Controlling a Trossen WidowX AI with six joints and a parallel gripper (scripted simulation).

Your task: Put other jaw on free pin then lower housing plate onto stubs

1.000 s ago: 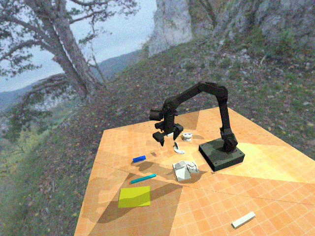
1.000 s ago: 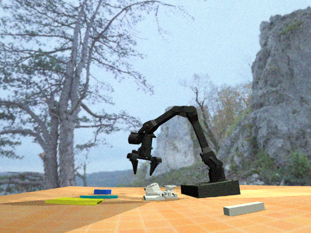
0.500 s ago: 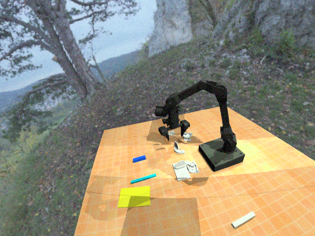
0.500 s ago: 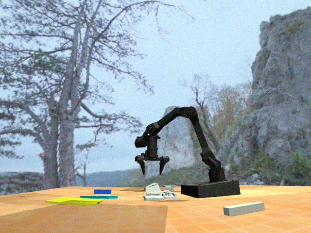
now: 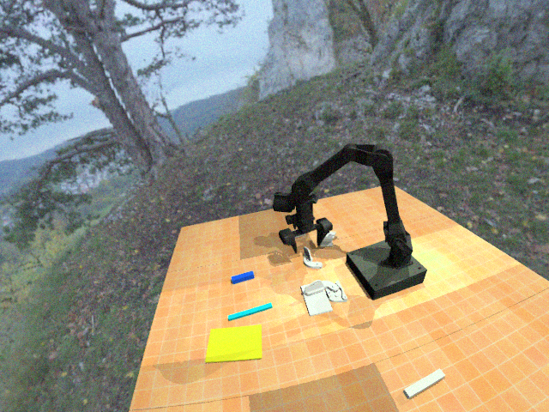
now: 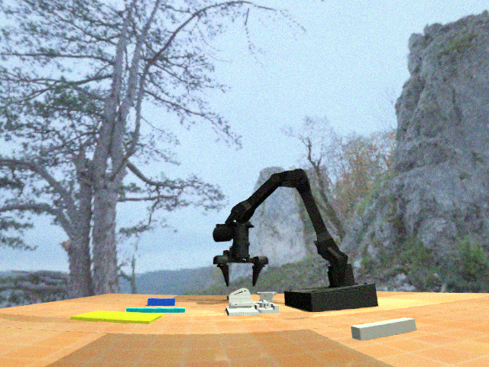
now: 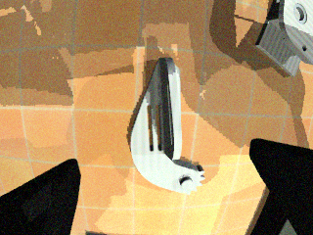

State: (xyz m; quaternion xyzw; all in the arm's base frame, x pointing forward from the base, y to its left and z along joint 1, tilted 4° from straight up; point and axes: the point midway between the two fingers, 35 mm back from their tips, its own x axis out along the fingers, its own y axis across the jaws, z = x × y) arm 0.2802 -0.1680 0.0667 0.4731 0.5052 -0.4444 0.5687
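Note:
The loose white jaw lies on the table, its toothed, holed end toward the bottom right in the wrist view. My gripper is open and empty above it, with one finger to each side in the wrist view. The white base carries the mounted jaw. The free pin is too small to make out. The white housing plate stands apart, beyond the loose jaw in the top view, and is cut off in the wrist view.
A blue block, a cyan bar and a yellow sheet lie left of the base. A pale bar lies at the front right. The arm's black base stands right of the parts.

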